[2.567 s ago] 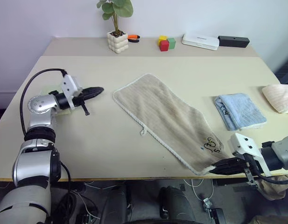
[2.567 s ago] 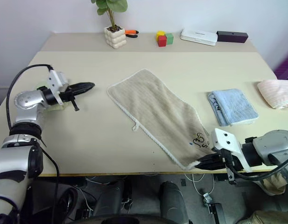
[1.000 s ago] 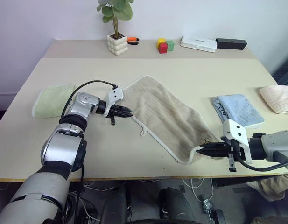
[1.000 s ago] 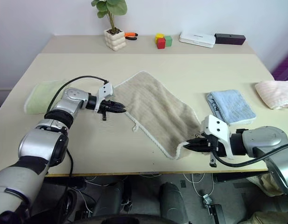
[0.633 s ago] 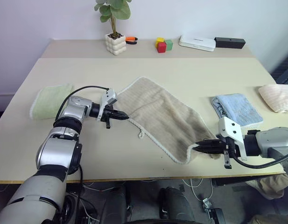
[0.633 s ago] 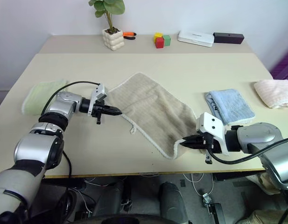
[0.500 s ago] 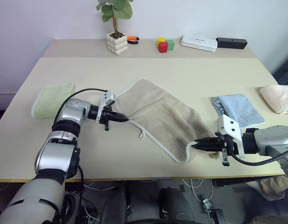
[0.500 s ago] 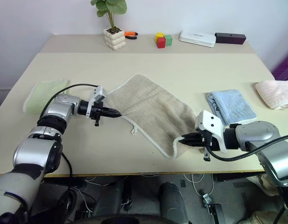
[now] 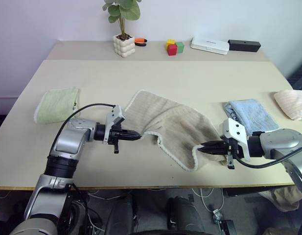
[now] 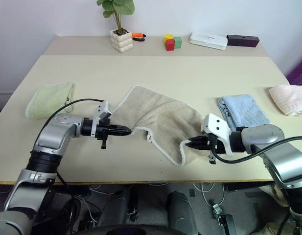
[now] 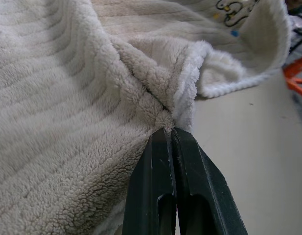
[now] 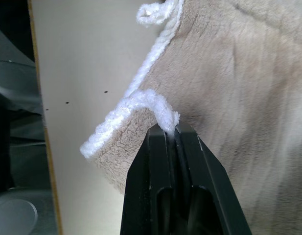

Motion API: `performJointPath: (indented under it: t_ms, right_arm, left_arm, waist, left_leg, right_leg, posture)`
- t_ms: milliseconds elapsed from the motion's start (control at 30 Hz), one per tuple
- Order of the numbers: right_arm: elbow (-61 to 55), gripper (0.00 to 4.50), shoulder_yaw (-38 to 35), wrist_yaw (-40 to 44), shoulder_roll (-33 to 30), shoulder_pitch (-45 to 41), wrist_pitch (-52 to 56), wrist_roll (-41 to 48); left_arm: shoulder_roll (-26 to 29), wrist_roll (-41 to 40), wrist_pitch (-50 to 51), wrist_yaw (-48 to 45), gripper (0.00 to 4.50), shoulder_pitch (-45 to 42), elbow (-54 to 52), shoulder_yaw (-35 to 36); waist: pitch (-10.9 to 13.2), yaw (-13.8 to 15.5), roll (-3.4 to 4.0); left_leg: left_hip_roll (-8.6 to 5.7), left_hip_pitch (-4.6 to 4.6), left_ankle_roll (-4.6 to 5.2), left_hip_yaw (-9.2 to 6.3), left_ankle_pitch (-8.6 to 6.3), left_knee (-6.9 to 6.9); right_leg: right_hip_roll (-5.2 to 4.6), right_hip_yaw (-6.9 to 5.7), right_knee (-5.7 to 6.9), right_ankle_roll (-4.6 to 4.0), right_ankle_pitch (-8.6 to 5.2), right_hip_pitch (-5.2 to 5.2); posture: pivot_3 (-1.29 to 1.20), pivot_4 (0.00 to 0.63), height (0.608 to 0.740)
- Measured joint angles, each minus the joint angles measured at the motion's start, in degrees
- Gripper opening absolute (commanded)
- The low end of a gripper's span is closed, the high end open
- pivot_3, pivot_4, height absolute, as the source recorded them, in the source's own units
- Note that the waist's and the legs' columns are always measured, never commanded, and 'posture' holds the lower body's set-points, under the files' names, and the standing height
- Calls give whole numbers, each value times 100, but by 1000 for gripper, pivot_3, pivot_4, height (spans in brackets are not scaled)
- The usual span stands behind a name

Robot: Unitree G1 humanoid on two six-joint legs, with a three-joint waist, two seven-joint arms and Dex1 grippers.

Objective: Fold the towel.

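Left eye view: towel (image 9: 175,122) mid-counter (image 9: 141,73), rumpled, between green cloth (image 9: 55,104) and blue cloth (image 9: 251,115). Left claw (image 9: 137,135) clamped on near white-edged hem. Right claw (image 9: 202,146) pinched shut on opposite corner, probably one with embroidered mark, hard to confirm. Both grips low and level, likely so hem can lift together for fold. Fold not yet made.

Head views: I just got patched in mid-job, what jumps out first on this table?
The beige towel lies rumpled at the table's middle, pinched at both near ends: the left end effector is shut on its left edge, the right end effector is shut on its right corner. Folded towels flank it: a pale green one on the left, a light blue one on the right.
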Motion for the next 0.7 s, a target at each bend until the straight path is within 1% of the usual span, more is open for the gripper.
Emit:
performJointPath:
  t_ms: [100,200,267,400,467,567,700]
  right_arm:
    - [26,0,3,11,6,-3,-1,-6]
    - [26,0,4,23,7,-2,-1,-7]
    - [26,0,4,28,7,-2,-1,-7]
    - [26,0,4,26,8,-1,0,-16]
    - [23,0,4,23,9,-2,0,-16]
    - [20,0,4,18,9,2,2,-18]
    - [17,0,4,-2,9,4,3,-21]
  left_arm:
    - [-39,-108,-187,111,869,4,5,-1]
    - [-45,-147,-494,165,2390,-14,32,-7]
    - [86,-169,-722,80,3289,-17,110,-37]
    - [612,-236,-1202,-395,3289,-63,341,-41]
    - [740,-236,-1391,-523,3289,-91,471,-32]
    - [1074,-51,-2362,-577,3289,-250,1162,-32]
    - [1258,235,-3482,-579,3289,-559,1996,-49]
  waist:
    - [0,-2,0]
    - [0,-5,0]
    - [0,-8,1]
    - [0,-11,2]
    - [0,4,2]
    - [0,-4,1]
    - [0,-4,2]
  left_leg:
    - [0,0,0,1,0,0]
    - [0,1,0,1,0,-1]
    - [0,1,0,1,0,-1]
    - [0,1,0,3,0,-3]
    - [0,0,0,3,0,-2]
    - [0,-1,0,3,0,-3]
    - [-1,-2,0,9,-1,-3]
  right_leg:
    - [0,1,-1,0,0,0]
    - [0,1,0,0,0,0]
    - [0,0,-1,-1,0,0]
    - [0,1,-1,-1,-1,-3]
    - [-2,0,-2,-3,-1,-2]
    - [-3,0,-3,-12,-5,-5]
    - [-6,-1,-4,-8,-3,-5]
  posture:
    - [0,150,735]
    - [0,150,735]
    - [0,150,735]
    - [0,150,735]
    - [0,150,735]
    - [0,150,735]
    - [0,150,735]
